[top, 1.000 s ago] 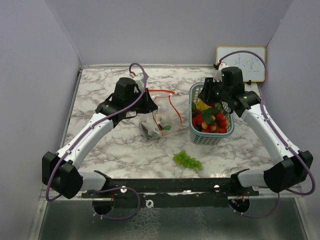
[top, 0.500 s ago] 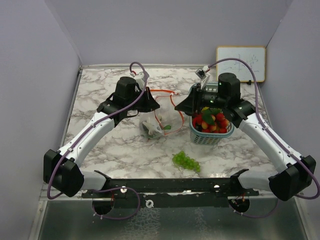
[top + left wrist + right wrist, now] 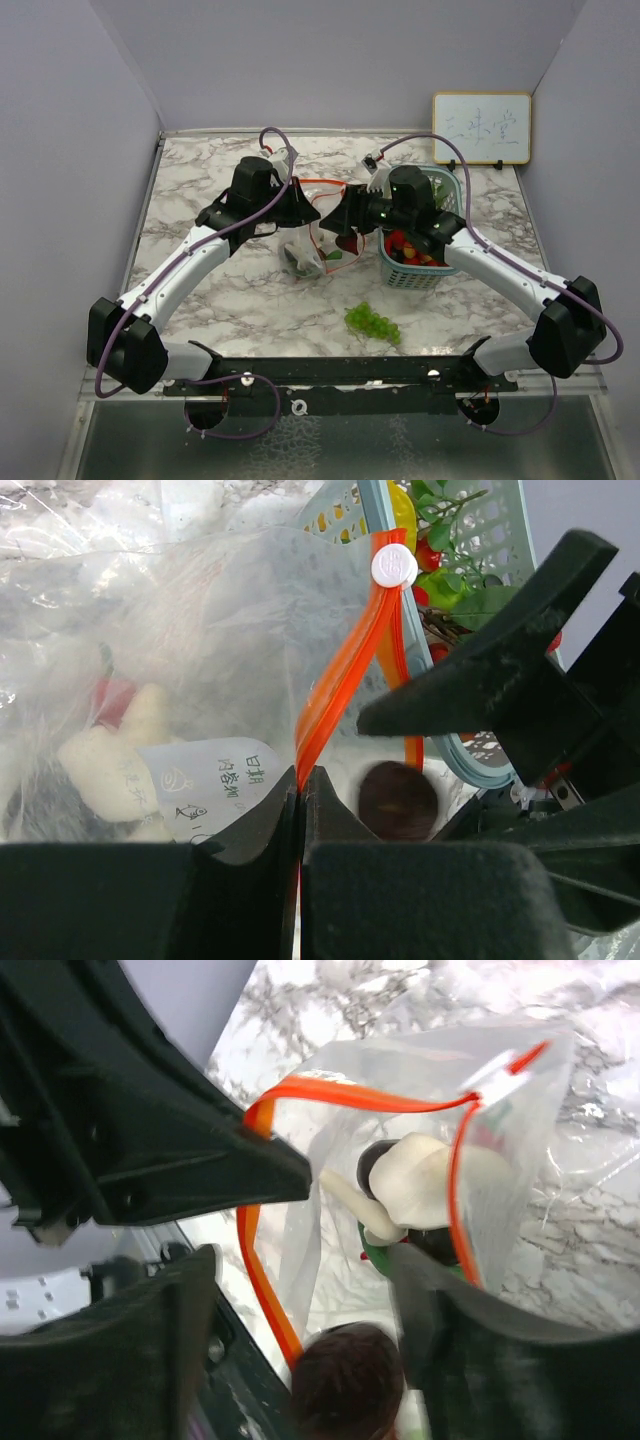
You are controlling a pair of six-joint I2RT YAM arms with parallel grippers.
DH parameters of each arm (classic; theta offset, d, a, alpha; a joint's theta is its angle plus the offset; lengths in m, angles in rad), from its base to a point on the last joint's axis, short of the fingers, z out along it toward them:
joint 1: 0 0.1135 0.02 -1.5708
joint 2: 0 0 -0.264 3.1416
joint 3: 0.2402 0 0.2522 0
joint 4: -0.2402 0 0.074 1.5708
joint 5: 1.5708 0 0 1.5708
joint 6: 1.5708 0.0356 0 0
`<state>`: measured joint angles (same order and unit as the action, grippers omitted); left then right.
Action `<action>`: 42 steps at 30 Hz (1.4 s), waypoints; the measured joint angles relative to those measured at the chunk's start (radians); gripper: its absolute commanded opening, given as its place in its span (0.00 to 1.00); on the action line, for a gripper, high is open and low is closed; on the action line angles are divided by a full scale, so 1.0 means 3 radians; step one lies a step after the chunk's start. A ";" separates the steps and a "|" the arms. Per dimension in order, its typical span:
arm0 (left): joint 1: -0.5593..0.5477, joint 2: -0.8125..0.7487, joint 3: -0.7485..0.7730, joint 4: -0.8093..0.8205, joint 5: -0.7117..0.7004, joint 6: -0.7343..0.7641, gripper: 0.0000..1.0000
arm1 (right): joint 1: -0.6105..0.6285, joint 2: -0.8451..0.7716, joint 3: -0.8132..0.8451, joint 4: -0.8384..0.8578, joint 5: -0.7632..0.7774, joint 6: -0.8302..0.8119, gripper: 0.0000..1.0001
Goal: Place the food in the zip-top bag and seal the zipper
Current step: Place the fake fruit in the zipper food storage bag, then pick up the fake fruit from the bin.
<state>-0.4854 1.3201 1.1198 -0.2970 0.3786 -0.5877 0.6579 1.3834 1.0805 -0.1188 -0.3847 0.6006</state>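
1. Left gripper (image 3: pixel 300 780): fingers pressed together, pinching the orange-red zipper (image 3: pixel 345 670) at one edge of the mouth of the zip-top bag (image 3: pixel 325 235). This holds that edge up off the marble table (image 3: pixel 200 170).
2. The bag stands mid-table, between the two grippers and just left of the teal mesh basket (image 3: pixel 415 275). Its mouth gapes. The right wrist view shows the zipper strips parted into a loop, with open room between them.
3. A white slider tab (image 3: pixel 394 566) sits at the far end of the zipper, close to the basket rim.
4. Already in the bag: a cream piece (image 3: pixel 420 1180), a green bit (image 3: pixel 375 1245) and a red piece (image 3: pixel 112 695).
5. Right gripper (image 3: pixel 305 1270): directly over the bag mouth and close to the left gripper. Its fingers stand apart with a dark brown round piece (image 3: pixel 345 1385) between them. I cannot tell whether they grip it.
6. Red pieces (image 3: pixel 405 245) remain in the basket. A green grape bunch (image 3: pixel 373 321) lies alone on the near table, well apart from the bag.
7. A whiteboard (image 3: pixel 481 127) leans against the far right wall.
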 measured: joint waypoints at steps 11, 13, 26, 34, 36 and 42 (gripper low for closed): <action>0.0000 -0.0031 -0.0045 0.0018 -0.0001 -0.0018 0.00 | -0.0008 0.0018 0.0117 -0.0078 0.0357 -0.0013 0.99; 0.0000 -0.0031 -0.0065 0.0020 0.0000 -0.0018 0.00 | -0.0008 -0.0011 0.0209 -0.0215 0.0423 -0.0034 0.99; 0.0000 -0.0080 -0.0243 0.0088 0.0011 -0.0072 0.00 | -0.0074 0.0027 0.1386 -0.1649 0.1789 -0.0111 0.88; 0.0000 -0.0102 -0.0243 0.0088 0.0013 -0.0075 0.00 | -0.0749 0.0445 0.1319 -0.2127 0.2118 -0.0242 0.81; 0.0000 -0.0102 -0.0243 0.0086 0.0011 -0.0075 0.00 | -0.0786 0.0528 0.1225 -0.2135 0.2162 -0.0287 0.81; 0.0000 -0.0102 -0.0243 0.0085 0.0010 -0.0052 0.00 | -0.0782 0.0796 0.1144 -0.2090 0.2215 -0.0406 0.78</action>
<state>-0.4854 1.2896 1.0470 -0.2714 0.3817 -0.6033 0.4232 1.6222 1.4239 -0.7460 0.2798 0.4789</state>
